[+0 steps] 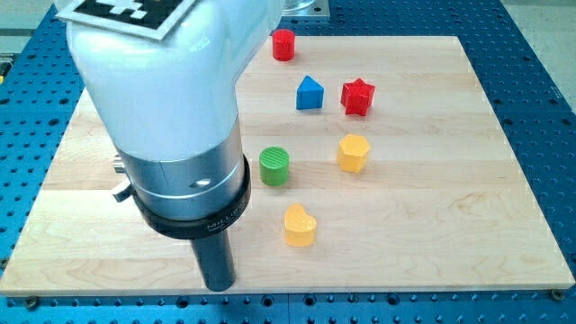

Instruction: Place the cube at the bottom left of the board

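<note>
Near the board (pixel 504 180) bottom, left of centre, sits your tip (pixel 219 286), touching nothing. A peaked blue block (pixel 310 94) lies well up and right of it.

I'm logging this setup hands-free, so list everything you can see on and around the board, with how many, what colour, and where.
red cylinder: one, red, at the view's top near the board's far edge
blue block: one, blue, with a peaked top, upper middle
red star: one, red, just to the view's right of the blue block
yellow hexagon block: one, yellow, middle, below the red star
green cylinder: one, green, middle, beside the arm
yellow heart: one, yellow, lower middle
wooden board: one, light wood, on a blue perforated table
arm: one, white and silver body, the view's left
my tip: one, dark rod end, near the board's bottom edge, to the view's lower left of the yellow heart, apart from every block
</note>
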